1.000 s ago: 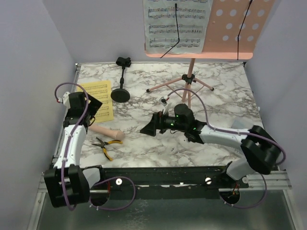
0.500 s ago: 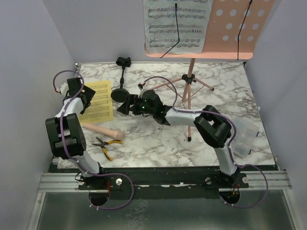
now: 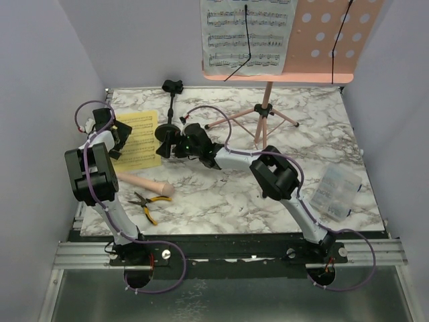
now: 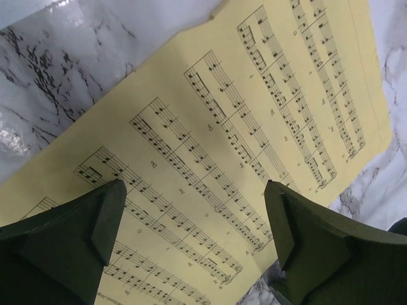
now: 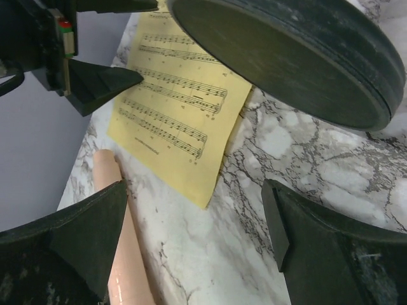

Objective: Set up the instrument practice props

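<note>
The yellow sheet-music page [image 3: 139, 142] lies at the far left of the table [image 3: 315, 134] under the folded left arm's left gripper [image 4: 194, 206], jaws apart, while the right arm stretches leftward, its right gripper [image 5: 194, 219] spread wide just beside the black mic stand [image 3: 168, 131] base.

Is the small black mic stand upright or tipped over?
Tipped over: the mic stand lies on its side on the table, with its clip towards the back.

Left arm [image 3: 90, 178] reaches forward, right arm [image 3: 231, 157] stretches leftward, fingers [image 4: 63, 235] spread wide.
</note>
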`<state>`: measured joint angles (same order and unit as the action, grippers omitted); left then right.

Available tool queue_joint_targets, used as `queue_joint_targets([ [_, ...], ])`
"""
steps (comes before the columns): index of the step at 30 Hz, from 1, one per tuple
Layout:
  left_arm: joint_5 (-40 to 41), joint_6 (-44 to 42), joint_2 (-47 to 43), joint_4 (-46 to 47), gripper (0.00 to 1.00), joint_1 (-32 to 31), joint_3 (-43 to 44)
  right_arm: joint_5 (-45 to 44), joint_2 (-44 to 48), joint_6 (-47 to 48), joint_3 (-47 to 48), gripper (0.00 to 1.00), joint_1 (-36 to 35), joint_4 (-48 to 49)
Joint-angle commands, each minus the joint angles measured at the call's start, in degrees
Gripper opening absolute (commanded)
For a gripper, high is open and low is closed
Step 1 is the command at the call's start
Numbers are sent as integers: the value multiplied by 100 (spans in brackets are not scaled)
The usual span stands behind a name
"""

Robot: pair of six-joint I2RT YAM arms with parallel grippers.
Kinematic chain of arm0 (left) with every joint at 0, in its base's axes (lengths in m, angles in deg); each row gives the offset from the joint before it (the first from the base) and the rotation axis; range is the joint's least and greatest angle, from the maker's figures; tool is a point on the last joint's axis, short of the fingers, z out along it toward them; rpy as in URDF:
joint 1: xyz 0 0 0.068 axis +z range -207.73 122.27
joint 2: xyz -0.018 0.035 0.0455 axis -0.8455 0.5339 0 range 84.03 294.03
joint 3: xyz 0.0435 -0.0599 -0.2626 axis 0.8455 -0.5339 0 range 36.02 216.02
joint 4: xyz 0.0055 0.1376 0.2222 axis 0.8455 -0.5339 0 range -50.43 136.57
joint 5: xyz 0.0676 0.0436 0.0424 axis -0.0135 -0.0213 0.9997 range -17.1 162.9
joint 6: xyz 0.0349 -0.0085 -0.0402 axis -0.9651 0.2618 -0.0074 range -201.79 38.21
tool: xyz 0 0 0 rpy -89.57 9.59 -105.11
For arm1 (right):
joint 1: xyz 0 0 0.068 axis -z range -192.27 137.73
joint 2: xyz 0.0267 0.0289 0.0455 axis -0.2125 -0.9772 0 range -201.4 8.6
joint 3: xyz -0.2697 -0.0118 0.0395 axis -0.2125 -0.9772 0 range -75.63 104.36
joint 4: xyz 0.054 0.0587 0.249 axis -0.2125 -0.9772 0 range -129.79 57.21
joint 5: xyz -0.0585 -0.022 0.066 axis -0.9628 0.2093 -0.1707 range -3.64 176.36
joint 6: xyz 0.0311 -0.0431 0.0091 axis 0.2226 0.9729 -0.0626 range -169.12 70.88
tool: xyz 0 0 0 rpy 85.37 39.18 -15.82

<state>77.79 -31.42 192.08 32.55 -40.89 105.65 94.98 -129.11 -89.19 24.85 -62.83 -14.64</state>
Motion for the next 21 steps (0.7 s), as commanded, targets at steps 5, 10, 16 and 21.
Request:
queue_joint_targets([
  [5,-377,640,19,-1020,99,48,-449,-138,-177,-137,-185,89,-23,-17],
  [10,-349,684,-288,-1006,99,-91,-1043,-84,-229,-104,-59,87,11,-312],
  [16,-659,584,-213,-986,99,-204,-1351,289,-168,-350,-387,84,99,-179],
  [21,-883,517,-168,-912,99,-403,-1519,576,-97,-603,-487,83,135,-421],
])
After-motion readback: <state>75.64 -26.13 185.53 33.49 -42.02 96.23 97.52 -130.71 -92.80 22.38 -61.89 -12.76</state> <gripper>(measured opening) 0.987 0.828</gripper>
